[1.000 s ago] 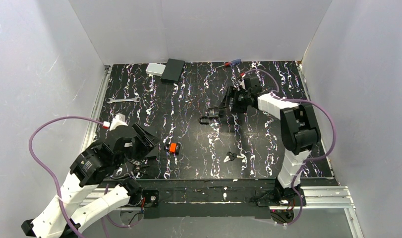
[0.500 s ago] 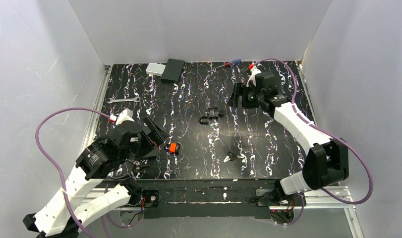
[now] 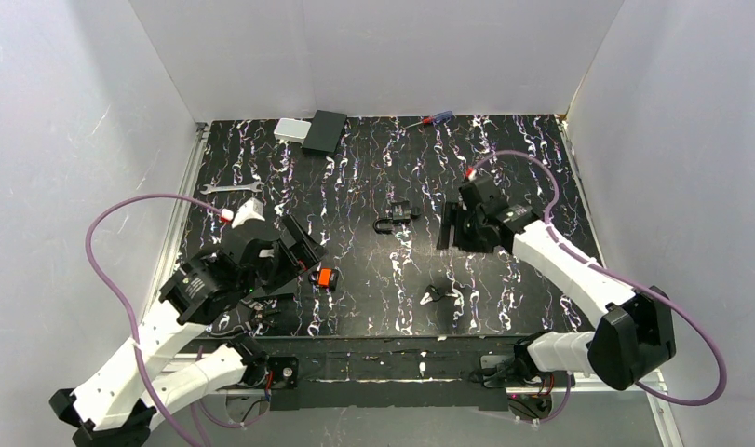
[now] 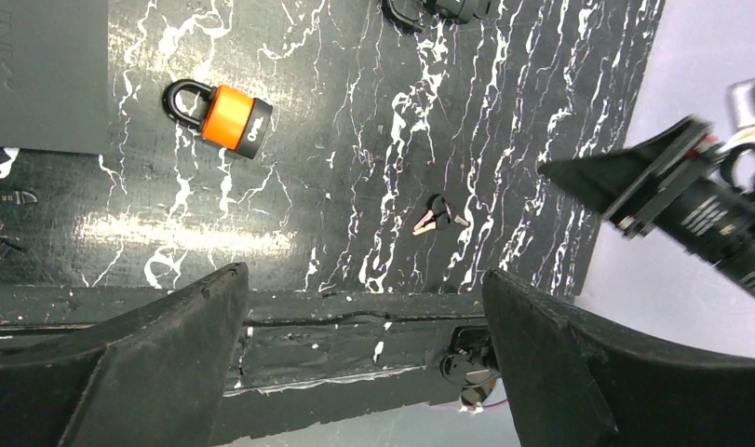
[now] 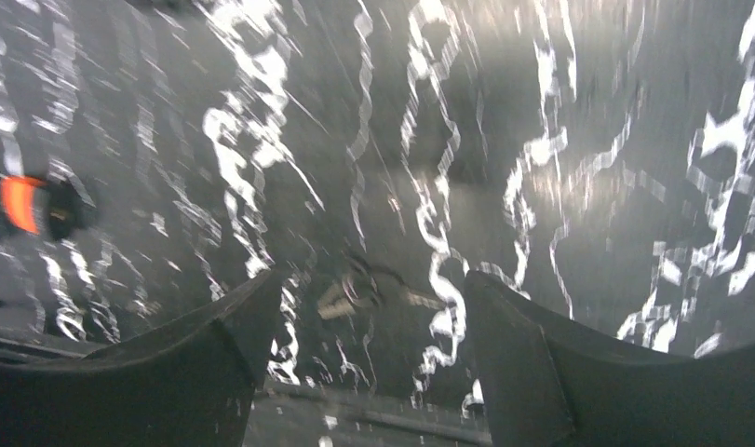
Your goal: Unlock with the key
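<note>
At the right of the table's middle, the right gripper [image 3: 448, 228] is hanging over the black marbled tabletop [image 3: 541, 158] with its jaws spread wide and nothing between them. In its own wrist view the key [image 5: 362, 291] is lying flat on the surface, showing blurred in the gap between the two fingers and touched by neither. From above, the key is sitting near the front edge, apart from that gripper. The left gripper [image 3: 306, 247] is hovering at the left, likewise gaping wide and gripping nothing, with the orange padlock [image 4: 226, 110] lying just beside it. A black padlock [image 3: 394, 216] is resting mid-table. A wrench [image 3: 232, 188], a screwdriver [image 3: 429, 119], a black box [image 3: 325, 131] and a grey box [image 3: 289, 129] are lying toward the back, and white walls [image 3: 401, 56] are enclosing the table on three sides
</note>
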`<state>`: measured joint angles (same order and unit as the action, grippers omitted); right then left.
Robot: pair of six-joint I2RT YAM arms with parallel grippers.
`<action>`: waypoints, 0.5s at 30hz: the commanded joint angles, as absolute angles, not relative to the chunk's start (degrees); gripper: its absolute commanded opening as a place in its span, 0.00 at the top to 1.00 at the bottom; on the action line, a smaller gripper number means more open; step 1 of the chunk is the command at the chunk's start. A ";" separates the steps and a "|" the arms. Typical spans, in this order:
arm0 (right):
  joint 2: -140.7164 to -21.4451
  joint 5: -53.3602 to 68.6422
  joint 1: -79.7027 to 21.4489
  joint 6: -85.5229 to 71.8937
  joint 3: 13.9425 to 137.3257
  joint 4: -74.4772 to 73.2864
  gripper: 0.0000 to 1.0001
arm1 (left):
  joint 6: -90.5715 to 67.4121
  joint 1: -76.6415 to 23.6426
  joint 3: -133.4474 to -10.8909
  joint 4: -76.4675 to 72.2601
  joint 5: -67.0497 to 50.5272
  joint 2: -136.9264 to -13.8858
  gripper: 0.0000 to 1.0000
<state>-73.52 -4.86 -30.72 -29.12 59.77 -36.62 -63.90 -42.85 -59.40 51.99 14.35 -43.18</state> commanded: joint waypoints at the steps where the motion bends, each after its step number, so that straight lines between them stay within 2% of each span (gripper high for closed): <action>1: -71.22 -7.30 -32.23 -40.37 53.31 -45.85 0.21 | -61.10 -42.50 -62.13 51.63 15.20 -45.70 0.06; 9: -68.41 -5.73 -36.71 -48.29 46.32 -41.36 0.24 | -60.31 -42.46 -61.93 47.78 13.93 -49.91 0.09; 15: -73.01 -5.58 -41.45 -51.23 45.35 -38.25 0.28 | -59.86 -42.53 -62.82 46.45 12.51 -52.88 0.11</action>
<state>-70.63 -5.17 -38.92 -47.18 45.32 -40.88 -61.08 -42.85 -60.42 47.53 13.02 -51.96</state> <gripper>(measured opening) 0.729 0.901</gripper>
